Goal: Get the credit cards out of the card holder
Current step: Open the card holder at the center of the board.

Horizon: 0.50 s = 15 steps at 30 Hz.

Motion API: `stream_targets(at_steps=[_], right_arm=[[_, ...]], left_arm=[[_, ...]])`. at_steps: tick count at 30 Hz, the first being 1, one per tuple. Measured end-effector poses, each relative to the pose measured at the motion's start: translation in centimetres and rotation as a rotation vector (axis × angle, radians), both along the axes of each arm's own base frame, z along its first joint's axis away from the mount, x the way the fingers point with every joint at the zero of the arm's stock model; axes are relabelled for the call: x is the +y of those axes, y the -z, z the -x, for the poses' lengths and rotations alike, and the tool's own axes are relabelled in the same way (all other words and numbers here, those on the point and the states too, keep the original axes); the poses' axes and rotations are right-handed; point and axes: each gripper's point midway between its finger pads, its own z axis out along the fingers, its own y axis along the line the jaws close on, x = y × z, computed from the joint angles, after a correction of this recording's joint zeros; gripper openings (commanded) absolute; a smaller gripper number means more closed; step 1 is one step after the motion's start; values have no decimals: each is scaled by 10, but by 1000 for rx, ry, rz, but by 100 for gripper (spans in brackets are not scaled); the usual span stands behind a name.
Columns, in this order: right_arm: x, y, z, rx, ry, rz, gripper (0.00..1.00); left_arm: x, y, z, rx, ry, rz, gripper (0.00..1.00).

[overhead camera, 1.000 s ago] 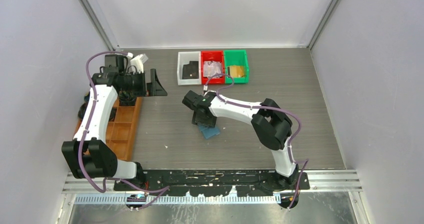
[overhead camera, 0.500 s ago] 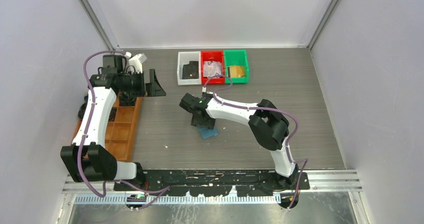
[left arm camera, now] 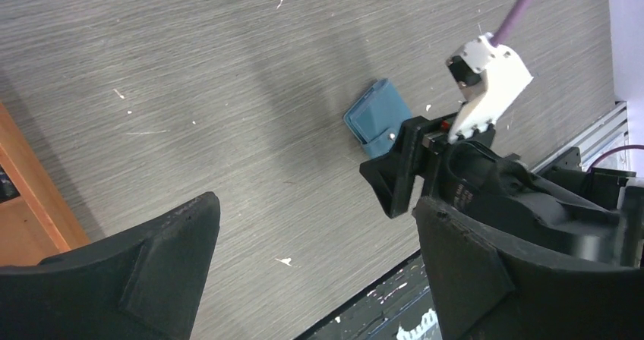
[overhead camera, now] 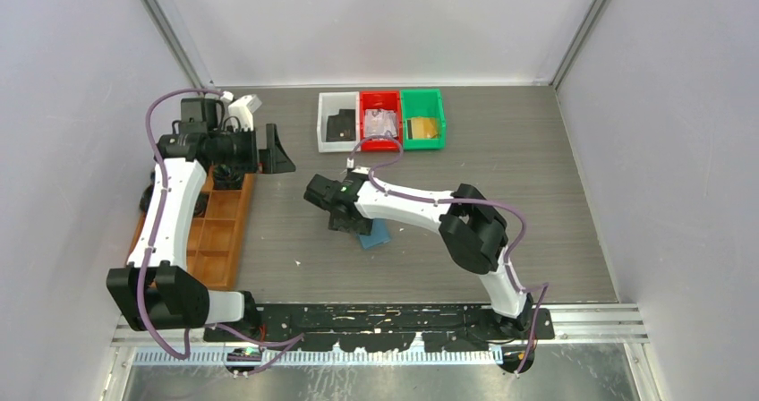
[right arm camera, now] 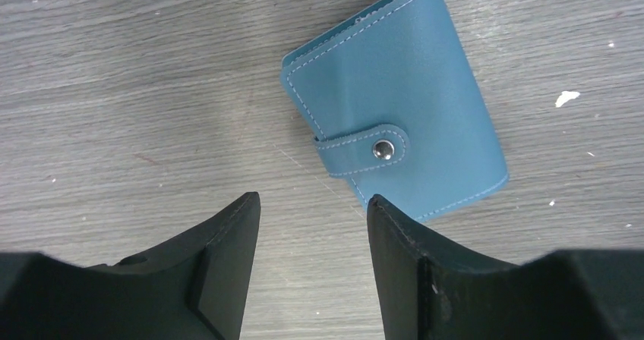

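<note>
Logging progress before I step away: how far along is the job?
Looks mostly done: a black card lies in the white bin, a silvery card in the red bin, a gold card in the green bin. The card holder lies snapped shut on the table. Nothing is in hand: the right gripper hovers open near it, the left gripper is open too. Whether cards remain inside is hidden.

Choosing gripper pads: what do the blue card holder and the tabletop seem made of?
Card holder: probably leather or faux leather, matte, with pale stitched edges and a shiny metal-looking snap. Tabletop: likely wood-grain laminate, grey, finely streaked, lightly scuffed.
</note>
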Motion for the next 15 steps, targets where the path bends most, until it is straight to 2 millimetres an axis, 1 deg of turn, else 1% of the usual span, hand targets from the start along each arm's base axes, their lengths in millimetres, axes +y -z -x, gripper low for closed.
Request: stream_targets(at_steps=[3, 5, 6, 12, 13, 15], right_arm=[[2, 14, 0, 26, 20, 4, 57], [2, 28, 1, 54, 38, 10, 56], [1, 29, 0, 59, 44, 9, 56], [-4, 28, -1, 53, 59, -10, 55], [-7, 28, -1, 49, 54, -5, 54], [-19, 29, -2, 42, 43, 33, 54]], left_arm=[[1, -2, 0, -9, 6, -10, 100], [2, -4, 0, -18, 13, -19, 100], [2, -5, 0, -22, 15, -22, 100], [2, -6, 0, -29, 20, -26, 100], [2, -6, 0, -28, 19, -25, 100], [2, -6, 0, -26, 17, -23, 100]])
